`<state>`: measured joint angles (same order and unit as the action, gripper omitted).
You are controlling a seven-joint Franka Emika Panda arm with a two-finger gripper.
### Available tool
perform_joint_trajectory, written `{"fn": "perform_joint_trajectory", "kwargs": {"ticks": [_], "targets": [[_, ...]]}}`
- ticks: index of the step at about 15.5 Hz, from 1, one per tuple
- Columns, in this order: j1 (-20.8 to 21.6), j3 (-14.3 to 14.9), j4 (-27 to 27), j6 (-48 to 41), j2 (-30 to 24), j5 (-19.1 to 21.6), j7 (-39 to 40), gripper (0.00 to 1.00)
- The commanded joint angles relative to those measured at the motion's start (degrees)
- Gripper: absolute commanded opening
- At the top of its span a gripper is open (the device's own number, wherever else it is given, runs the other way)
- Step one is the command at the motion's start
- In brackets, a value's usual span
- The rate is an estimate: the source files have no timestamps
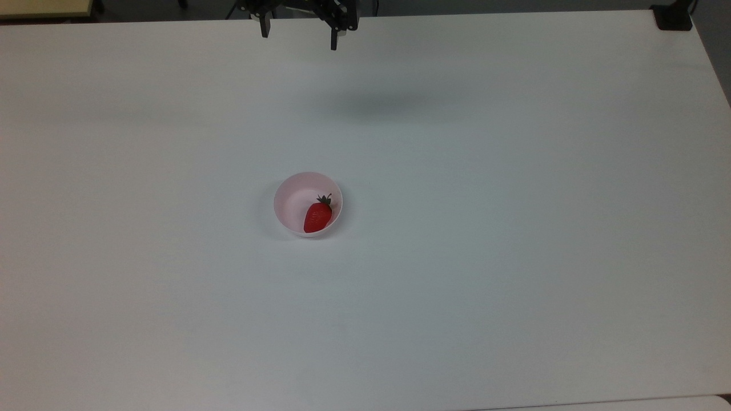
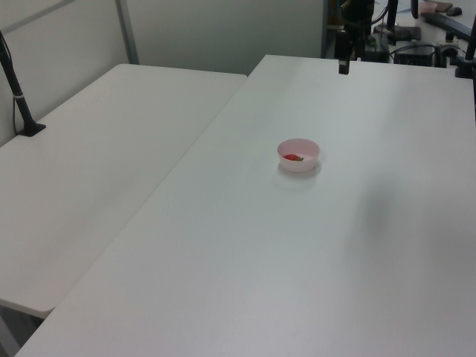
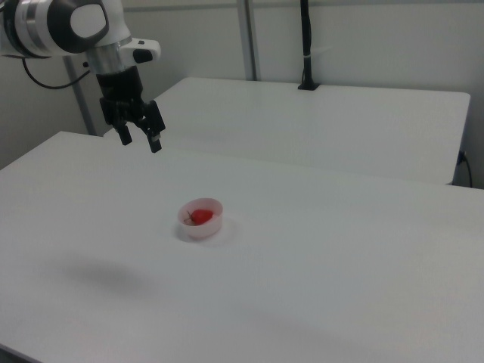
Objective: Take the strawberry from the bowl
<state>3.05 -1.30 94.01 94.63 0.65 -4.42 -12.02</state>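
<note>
Top view: one bowl (image 1: 308, 204) sits mid-desk (image 1: 514, 257), well apart from every edge, holding one strawberry (image 1: 317, 217) toward the top view's right side, leafy cap pointing away. The pincer (image 1: 299, 35) hangs at the far edge, fingers spread, holding nothing.

Left view: a second desk (image 2: 97, 186) adjoins.

Right view: the white arm (image 3: 68, 26) carries the pincer above bare desk, well apart from the bowl.

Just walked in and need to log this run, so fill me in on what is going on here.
A single robot arm is set to lift a strawberry out of a small pink bowl on a white table. Nothing is being held yet: the strawberry lies inside the bowl, its green cap toward the top view's upper side. The gripper hangs open in the air, well away from the bowl, near the table's far edge in the top view.
</note>
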Motion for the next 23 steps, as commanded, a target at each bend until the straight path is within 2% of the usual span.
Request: {"fn": "perform_joint_trajectory", "kwargs": {"ticks": [1, 10, 14, 23], "targets": [[-0.3, 0.2, 1.1, -1.2, -1.1, 0.5, 1.8, 1.0], [-0.8, 0.3, 0.8, -0.5, 0.1, 0.6, 1.0, 1.0], [-1.6, 0.4, -0.6, 1.7, 4.2, 4.2, -0.5, 1.0], [-4.2, 0.4, -0.5, 20.5, 16.0, 4.2, -25.8, 0.97]]}}
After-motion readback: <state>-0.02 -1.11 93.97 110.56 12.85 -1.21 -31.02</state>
